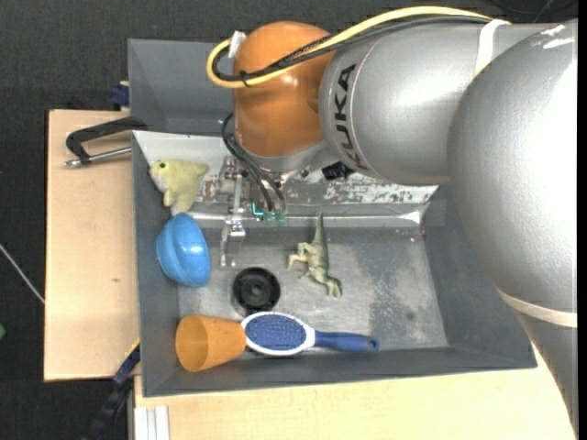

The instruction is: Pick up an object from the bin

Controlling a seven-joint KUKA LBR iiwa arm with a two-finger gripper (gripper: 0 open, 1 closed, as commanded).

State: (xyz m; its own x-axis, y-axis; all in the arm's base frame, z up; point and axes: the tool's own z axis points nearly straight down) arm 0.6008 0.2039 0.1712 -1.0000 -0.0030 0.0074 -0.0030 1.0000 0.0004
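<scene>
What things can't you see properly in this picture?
In the camera view:
Bin: its far right corner is hidden behind the big arm.
Orange cup: its narrow end is tucked under the blue brush.
Yellow soft toy: too small to tell which animal.
Black round thing: too small to tell what it is.

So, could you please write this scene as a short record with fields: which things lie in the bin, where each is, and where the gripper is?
bin: grey metal, arm enters from the right
gripper: in the bin's upper left part
nearest things: blue round shell to its left; black ring just below it
toy dinosaur: centre, right of the gripper
plush toy: pale yellow, upper left corner
orange cup: on its side, lower left
blue brush: at the cup's narrow end, handle pointing right
</scene>
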